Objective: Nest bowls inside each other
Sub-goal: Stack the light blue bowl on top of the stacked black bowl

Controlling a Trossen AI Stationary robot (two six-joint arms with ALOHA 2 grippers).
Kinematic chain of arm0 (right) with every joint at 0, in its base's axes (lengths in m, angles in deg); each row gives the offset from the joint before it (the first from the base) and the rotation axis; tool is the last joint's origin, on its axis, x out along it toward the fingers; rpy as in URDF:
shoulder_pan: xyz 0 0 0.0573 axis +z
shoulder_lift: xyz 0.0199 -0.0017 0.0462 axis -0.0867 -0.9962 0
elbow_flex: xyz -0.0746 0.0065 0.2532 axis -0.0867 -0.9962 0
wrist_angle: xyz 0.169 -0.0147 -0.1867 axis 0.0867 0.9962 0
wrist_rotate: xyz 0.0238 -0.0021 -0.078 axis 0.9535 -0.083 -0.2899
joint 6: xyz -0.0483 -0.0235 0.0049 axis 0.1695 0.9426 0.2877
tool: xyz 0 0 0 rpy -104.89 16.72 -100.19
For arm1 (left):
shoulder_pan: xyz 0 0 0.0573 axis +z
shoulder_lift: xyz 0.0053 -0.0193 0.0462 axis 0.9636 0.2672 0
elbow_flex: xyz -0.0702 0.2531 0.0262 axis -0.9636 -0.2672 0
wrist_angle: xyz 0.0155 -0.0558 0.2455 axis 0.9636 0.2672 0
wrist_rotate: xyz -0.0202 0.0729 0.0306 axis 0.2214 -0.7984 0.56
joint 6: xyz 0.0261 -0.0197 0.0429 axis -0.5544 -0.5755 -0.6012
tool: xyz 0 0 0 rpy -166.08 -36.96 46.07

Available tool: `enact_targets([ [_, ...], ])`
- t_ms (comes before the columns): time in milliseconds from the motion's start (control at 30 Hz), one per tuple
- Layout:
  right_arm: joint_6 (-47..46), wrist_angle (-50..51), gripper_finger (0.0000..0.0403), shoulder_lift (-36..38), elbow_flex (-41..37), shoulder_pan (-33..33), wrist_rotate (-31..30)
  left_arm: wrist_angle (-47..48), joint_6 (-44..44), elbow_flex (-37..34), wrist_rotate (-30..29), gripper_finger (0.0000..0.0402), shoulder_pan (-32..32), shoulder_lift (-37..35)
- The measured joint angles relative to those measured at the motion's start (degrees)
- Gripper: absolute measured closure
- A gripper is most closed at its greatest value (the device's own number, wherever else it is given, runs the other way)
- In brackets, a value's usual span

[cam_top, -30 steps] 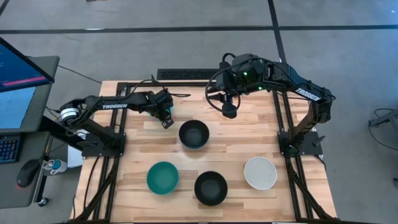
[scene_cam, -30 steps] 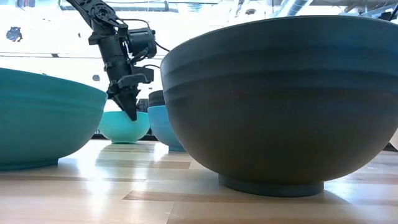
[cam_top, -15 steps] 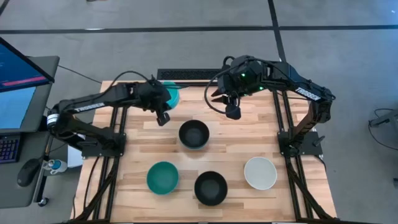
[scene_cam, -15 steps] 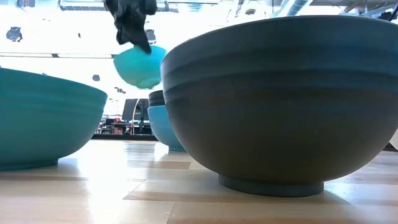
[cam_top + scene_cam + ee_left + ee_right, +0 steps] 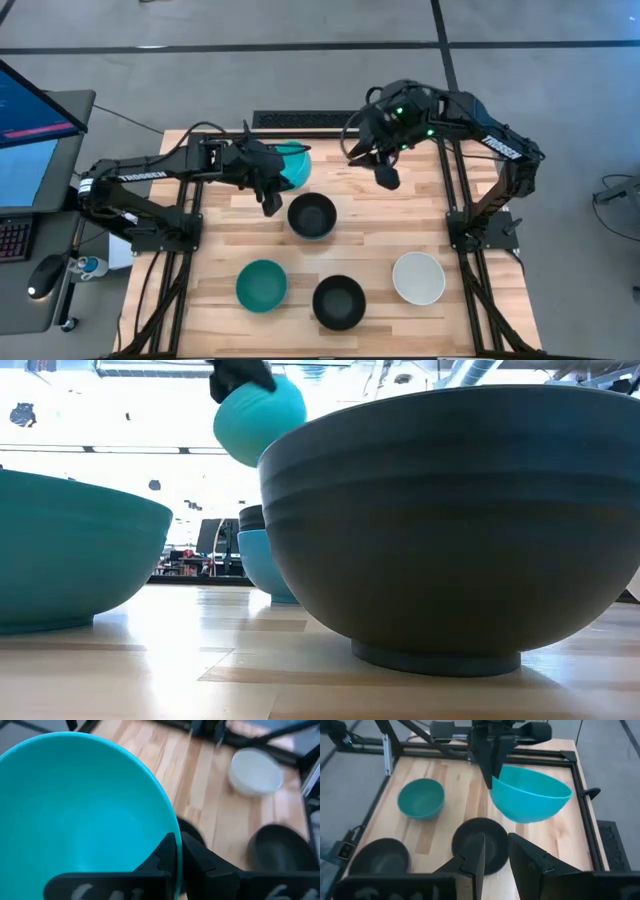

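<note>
The left gripper (image 5: 270, 197) is pinched tight on the rim of the light cyan bowl (image 5: 293, 163), one finger inside the wall and one outside, and carries it clear of the table (image 5: 400, 215); in the low view that bowl (image 5: 258, 418) hangs high above the wood. From the table's centre in the high view, the lifted bowl sits at about eleven o'clock, just off the rim of the black bowl (image 5: 312, 215) that lies near the middle. That middle bowl seems to rest inside a blue bowl (image 5: 262, 561), though only the low view hints at the blue shell beneath it. The dark teal bowl (image 5: 262, 284) lies at about seven o'clock, a second black bowl (image 5: 339, 301) at six, and the white bowl (image 5: 418, 277) at four, all three apart from one another. The right gripper (image 5: 386, 177) hovers above the table at about one o'clock, its fingers parted a little and holding nothing.
</note>
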Motion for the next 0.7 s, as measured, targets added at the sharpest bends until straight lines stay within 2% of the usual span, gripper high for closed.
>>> enact_targets([
  [133, 0.4, 0.6, 0.0306, 3.9, 0.0, -2.5, 4.9, -2.0, 0.9, 0.0, 0.2, 0.0401, 0.0, 0.3],
  [233, 1.0, -1.8, 0.0318, 8.4, -3.8, -4.6, 8.5, -2.4, 2.9, 0.0, 0.2, 0.0401, 0.0, 1.0],
  [333, -0.1, -7.3, 0.0329, 14.3, -13.0, -6.7, 12.3, -6.3, 4.9, 0.0, 0.1, 0.0401, -0.2, 1.9],
  [467, -2.5, -17.8, 0.0335, 23.1, -29.0, -8.3, 14.1, -12.0, 6.3, 0.1, 0.0, 0.0401, -0.3, 3.1],
  [700, -3.8, -30.7, 0.0335, 33.1, -48.3, -8.6, 14.5, -10.1, 10.9, 0.0, -0.6, 0.0401, -0.9, 6.3],
])
